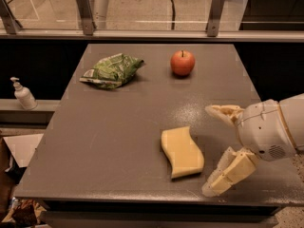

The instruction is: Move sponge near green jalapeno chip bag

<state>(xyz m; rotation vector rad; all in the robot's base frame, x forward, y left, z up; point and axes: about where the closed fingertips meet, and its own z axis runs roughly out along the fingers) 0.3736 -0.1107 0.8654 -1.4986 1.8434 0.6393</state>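
Note:
The sponge (182, 151) is a pale yellow foam slab with wavy edges, lying flat on the grey table (118, 137) near its front edge. The green jalapeno chip bag (112, 71) lies crumpled at the table's far left. My gripper (214, 149) comes in from the right, just right of the sponge and not touching it. It is open and empty: one finger (223, 112) points left above the table, the other (230, 173) reaches down near the front edge.
A red apple (182, 62) stands at the table's far middle, right of the chip bag. A soap pump bottle (23, 94) stands on a ledge left of the table. A rail with metal posts (84, 11) runs behind the table.

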